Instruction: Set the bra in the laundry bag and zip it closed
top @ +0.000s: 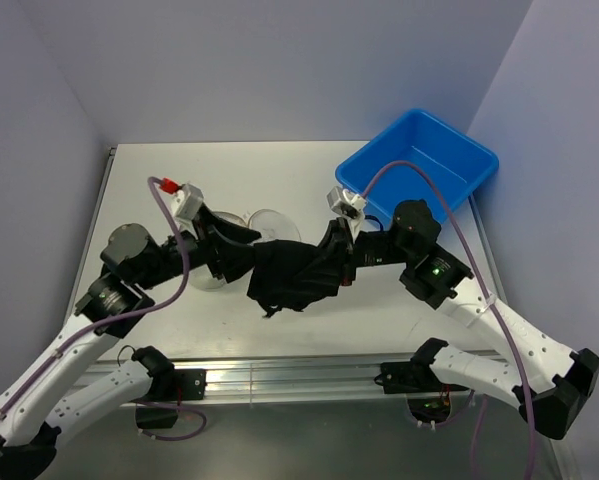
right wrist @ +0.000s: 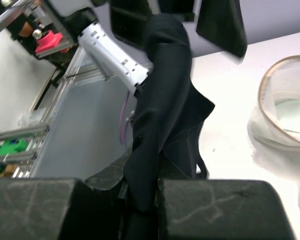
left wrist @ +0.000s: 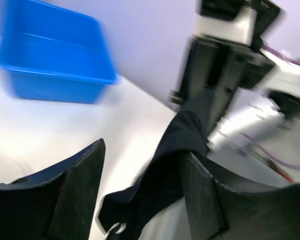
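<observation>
The black bra (top: 289, 272) hangs stretched between my two grippers above the table's middle. My right gripper (top: 331, 252) is shut on its right end; in the right wrist view the cloth (right wrist: 162, 115) is pinched between the fingers (right wrist: 142, 197). My left gripper (top: 241, 258) is open at the bra's left end; in the left wrist view its jaws (left wrist: 144, 150) stand wide apart and the bra (left wrist: 175, 165) lies against the right finger (left wrist: 205, 200). The whitish mesh laundry bag (top: 271, 222) lies open behind the bra, and its tan rim shows in the right wrist view (right wrist: 270, 125).
A blue plastic bin (top: 419, 170) stands at the back right, also seen in the left wrist view (left wrist: 54, 55). Part of the mesh bag (top: 211, 280) lies under the left gripper. Walls enclose the table at the back and both sides.
</observation>
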{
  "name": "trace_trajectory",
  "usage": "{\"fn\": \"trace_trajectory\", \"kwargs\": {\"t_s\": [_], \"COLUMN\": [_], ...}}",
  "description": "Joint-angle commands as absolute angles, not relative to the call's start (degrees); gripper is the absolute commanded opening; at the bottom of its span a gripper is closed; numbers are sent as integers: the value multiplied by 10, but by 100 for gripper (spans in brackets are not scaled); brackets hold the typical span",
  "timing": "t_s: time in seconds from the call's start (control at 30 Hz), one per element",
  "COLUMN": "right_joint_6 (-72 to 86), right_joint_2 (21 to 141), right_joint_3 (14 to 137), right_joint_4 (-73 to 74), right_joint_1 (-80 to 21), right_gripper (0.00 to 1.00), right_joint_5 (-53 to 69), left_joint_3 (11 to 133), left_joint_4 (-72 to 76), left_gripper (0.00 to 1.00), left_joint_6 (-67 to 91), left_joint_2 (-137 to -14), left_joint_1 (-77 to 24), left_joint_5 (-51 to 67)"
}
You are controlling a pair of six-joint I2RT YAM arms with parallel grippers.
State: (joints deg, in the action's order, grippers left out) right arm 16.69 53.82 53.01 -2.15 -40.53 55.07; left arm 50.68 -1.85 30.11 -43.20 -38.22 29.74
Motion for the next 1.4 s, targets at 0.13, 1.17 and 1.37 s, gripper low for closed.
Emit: {"fn": "trace_trajectory", "kwargs": {"t_s": [0.13,1.17,1.37], "right_joint_6": [223,279,295], "right_joint_2": [582,978,1036], "right_joint_3": [551,884,892], "right_joint_4": [-122,-301,-351], "right_joint_1": [-409,-409,-409], "right_gripper": [0,0,0], "right_joint_5": [500,439,458], "left_joint_3": [577,325,294], "left_joint_4": [-240,-104,-60], "left_gripper": [66,39,11], "left_joint_6": [246,450,458], "left_joint_2": [-385,-442,-445], "left_joint_1": [-381,-149,-132], "left_joint_5": [-172,-142,-125]}}
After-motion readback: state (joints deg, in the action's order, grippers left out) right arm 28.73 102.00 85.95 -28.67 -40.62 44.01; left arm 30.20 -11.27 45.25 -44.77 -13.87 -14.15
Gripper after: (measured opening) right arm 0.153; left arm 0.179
